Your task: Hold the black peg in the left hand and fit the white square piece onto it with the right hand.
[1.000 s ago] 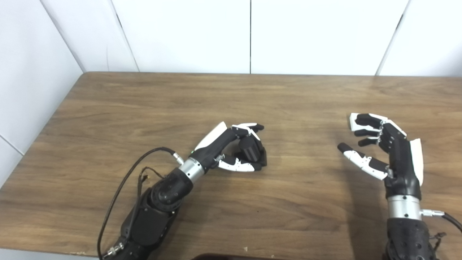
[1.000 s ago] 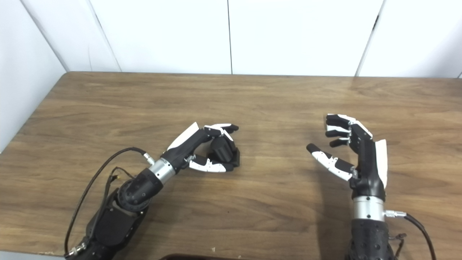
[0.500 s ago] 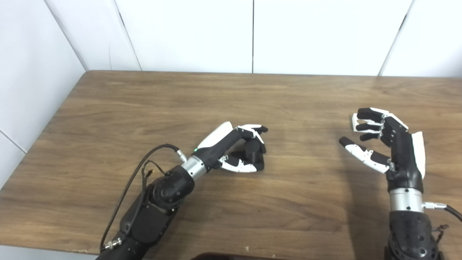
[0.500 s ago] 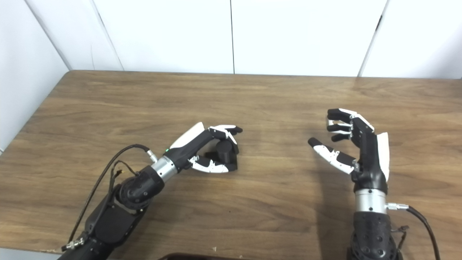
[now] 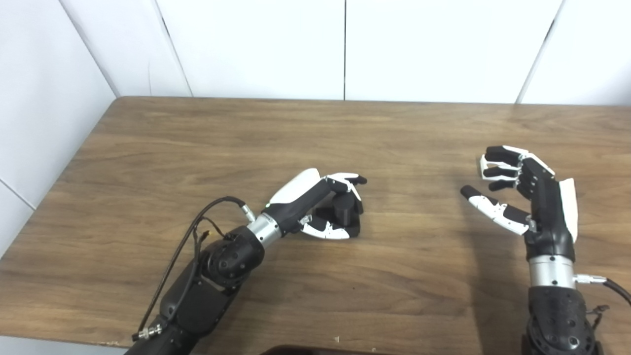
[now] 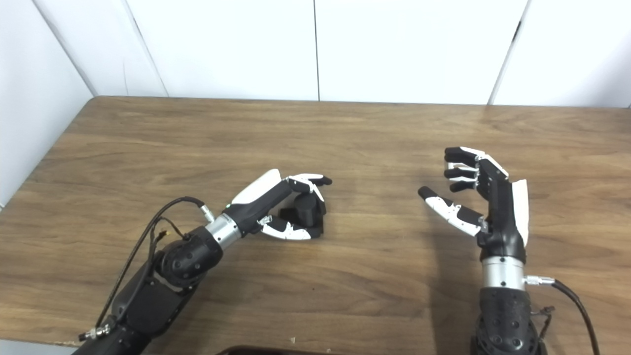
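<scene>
The black peg (image 5: 343,208) stands upright on its square base on the wooden table (image 5: 197,148), near the middle. My left hand (image 5: 320,197) lies cupped around it. The fingers (image 5: 347,179) arch over the peg's top and the thumb (image 5: 326,230) lies along the front of its base. My right hand (image 5: 527,197) hovers upright at the right, open, with curled fingers and the thumb pointing left, and nothing is in its palm. A small white edge (image 5: 482,165) shows at its fingertips. I cannot tell whether it is the white square piece.
White wall panels (image 5: 345,49) close off the table's far edge and its left side. A dark object (image 5: 305,351) peeks in at the bottom edge. Cables (image 5: 197,231) trail from my left wrist over the table.
The peg, tilted in my left hand a second ago, now stands upright on the table with the fingers looser over it. My right hand has risen slightly. The camera has shifted a little.
</scene>
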Controlling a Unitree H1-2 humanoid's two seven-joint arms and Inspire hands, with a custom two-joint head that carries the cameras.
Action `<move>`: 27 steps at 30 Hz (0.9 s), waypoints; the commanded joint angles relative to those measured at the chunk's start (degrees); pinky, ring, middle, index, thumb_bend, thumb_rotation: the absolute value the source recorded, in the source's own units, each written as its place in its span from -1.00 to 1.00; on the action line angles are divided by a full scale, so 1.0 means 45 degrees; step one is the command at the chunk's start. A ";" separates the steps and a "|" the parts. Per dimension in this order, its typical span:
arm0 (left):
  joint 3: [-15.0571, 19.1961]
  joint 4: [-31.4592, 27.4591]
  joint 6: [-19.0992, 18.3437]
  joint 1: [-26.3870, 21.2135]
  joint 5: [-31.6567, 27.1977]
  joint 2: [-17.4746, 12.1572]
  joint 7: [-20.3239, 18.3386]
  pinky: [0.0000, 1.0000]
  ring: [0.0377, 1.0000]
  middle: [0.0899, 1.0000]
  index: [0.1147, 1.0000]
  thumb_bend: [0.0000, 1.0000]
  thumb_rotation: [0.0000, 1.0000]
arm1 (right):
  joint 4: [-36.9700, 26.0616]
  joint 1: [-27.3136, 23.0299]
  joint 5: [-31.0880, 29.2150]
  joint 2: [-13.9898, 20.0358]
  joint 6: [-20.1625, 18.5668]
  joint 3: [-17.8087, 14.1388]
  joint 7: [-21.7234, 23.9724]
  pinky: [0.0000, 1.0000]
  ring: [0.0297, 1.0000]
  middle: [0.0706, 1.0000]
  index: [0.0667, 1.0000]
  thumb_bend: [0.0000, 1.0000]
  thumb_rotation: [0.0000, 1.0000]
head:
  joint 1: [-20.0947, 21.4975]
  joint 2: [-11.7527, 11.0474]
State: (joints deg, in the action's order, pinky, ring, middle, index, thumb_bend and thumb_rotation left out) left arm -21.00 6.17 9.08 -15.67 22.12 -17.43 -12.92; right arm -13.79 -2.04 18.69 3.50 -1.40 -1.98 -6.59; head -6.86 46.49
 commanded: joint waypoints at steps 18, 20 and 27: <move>-0.0024 0.0398 -0.1207 0.0719 -0.0109 -0.0605 -0.1043 0.51 0.76 0.81 0.49 0.81 -0.68 | -0.0382 -0.0295 0.0083 -0.0088 0.0078 0.0088 -0.0069 0.00 0.20 0.33 0.30 0.14 -0.89 | -0.0091 0.0049; -0.0017 0.0438 -0.1164 0.0728 -0.0130 -0.0596 -0.1024 0.51 0.75 0.80 0.46 0.81 -0.68 | -0.0395 -0.0288 0.0027 -0.0085 0.0038 0.0086 -0.0036 0.00 0.20 0.34 0.30 0.14 -0.90 | -0.0091 0.0049; -0.0026 0.0395 -0.1342 0.0748 0.0161 -0.0595 -0.0885 0.55 0.75 0.79 0.41 0.79 -0.62 | -0.0240 -0.0326 0.0009 -0.0030 0.0314 0.0072 -0.0121 -0.02 0.19 0.33 0.29 0.13 -0.92 | -0.0244 0.0098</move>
State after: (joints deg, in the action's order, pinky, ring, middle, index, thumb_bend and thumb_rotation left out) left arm -20.10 5.61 9.06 -14.99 20.12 -18.05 -13.57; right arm -13.60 -1.90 18.88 3.35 -1.75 -1.75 -6.59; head -7.90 46.93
